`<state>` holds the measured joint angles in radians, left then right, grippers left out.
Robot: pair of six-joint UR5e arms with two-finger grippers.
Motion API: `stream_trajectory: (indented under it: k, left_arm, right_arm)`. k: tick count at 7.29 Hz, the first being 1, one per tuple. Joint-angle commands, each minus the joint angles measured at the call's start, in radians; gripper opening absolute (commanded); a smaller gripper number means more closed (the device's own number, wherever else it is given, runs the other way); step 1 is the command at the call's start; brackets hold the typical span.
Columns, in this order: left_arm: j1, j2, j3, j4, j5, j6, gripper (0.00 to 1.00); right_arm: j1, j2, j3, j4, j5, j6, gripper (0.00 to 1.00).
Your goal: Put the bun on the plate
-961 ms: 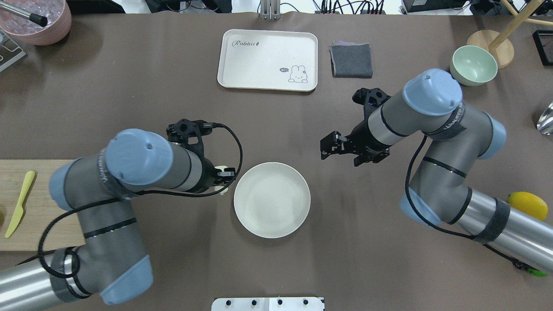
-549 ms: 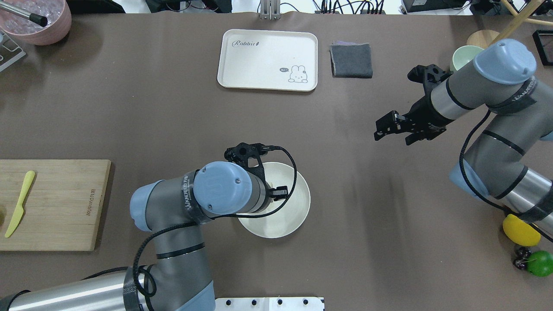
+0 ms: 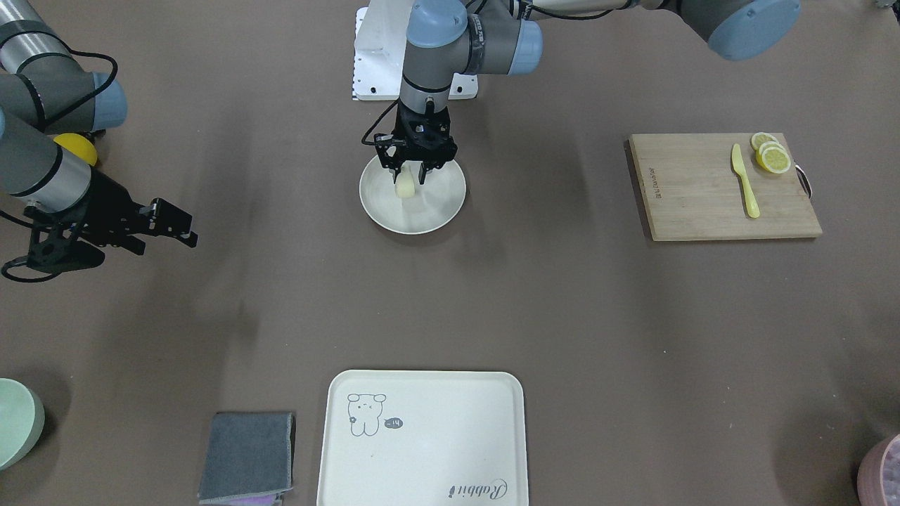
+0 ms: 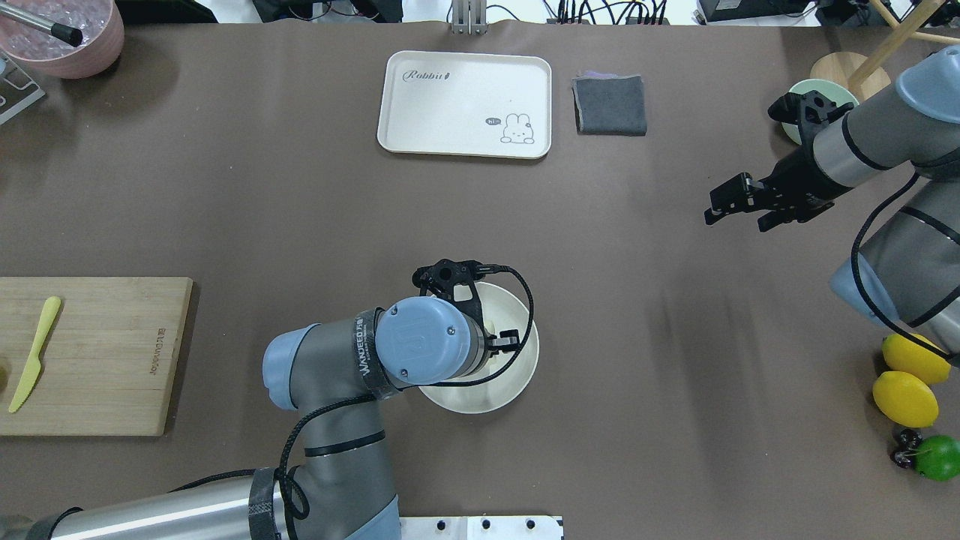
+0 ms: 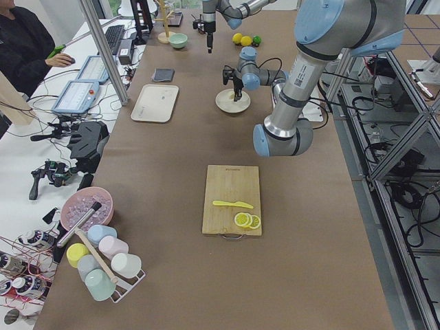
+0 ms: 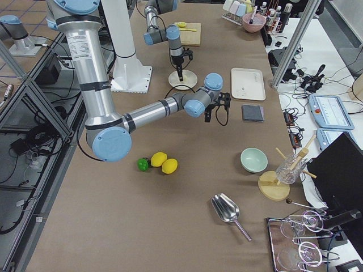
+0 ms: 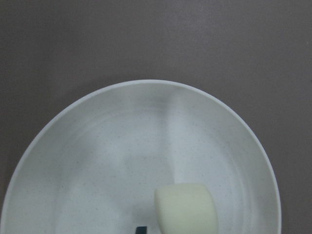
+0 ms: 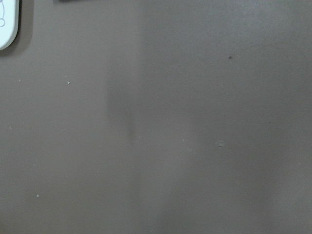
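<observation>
The round off-white plate [image 3: 439, 211] sits at the table's middle, near the robot's side. My left gripper [image 3: 409, 176] points straight down over it, letting go of the small pale cream bun [image 3: 406, 187]. The bun rests on the plate's floor. In the left wrist view the bun [image 7: 186, 209] shows at the bottom edge, inside the plate [image 7: 146, 87]. From overhead my left wrist covers most of the plate [image 4: 514, 379] and hides the bun. My right gripper [image 4: 716, 208] is open and empty, far off to the right of the plate.
A cream tray [image 4: 465, 105] and a folded grey cloth [image 4: 609, 105] lie at the far side. A wooden board [image 4: 90, 356] with a yellow knife [image 4: 34, 352] is at the left. Two lemons [image 4: 907, 379], a lime [image 4: 937, 457] and a mint bowl [image 3: 14, 432] stand by the right arm.
My left arm swung from the plate's left edge to above the plate, carrying the bun. My right arm drew back to the right and farther away.
</observation>
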<state>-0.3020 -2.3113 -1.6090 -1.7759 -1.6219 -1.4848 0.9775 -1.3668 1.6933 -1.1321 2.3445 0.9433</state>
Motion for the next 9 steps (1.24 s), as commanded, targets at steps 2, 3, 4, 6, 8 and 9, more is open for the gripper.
stream_trajectory:
  k: [2, 3, 4, 6, 8, 9]
  left_arm:
    - [-0.008, 0.003, -0.003, 0.006, 0.004, 0.018, 0.87]
    - [-0.016, 0.001, -0.012, 0.006, 0.001, 0.018, 0.92]
    - [-0.032, 0.006, -0.053, 0.041, -0.003, 0.02, 0.96]
    - [-0.156, 0.047, -0.234, 0.27, -0.06, 0.187, 0.97]
    - [-0.416, 0.212, -0.319, 0.293, -0.276, 0.553, 0.97]
    - [-0.583, 0.325, -0.313, 0.29, -0.444, 0.819, 0.97]
  right_arm:
    - [0.021, -0.008, -0.001, 0.0, 0.022, -0.014, 1.0]
    - [0.026, -0.008, 0.003, 0.0, 0.027, -0.014, 1.0]
    - [0.05, -0.008, 0.006, 0.0, 0.051, -0.014, 1.0]
    - [0.104, -0.03, 0.016, 0.002, 0.061, -0.041, 1.0]
    - [0.202, -0.116, 0.002, -0.009, 0.055, -0.282, 1.0]
    - [0.26, -0.121, 0.002, -0.12, 0.05, -0.411, 1.0]
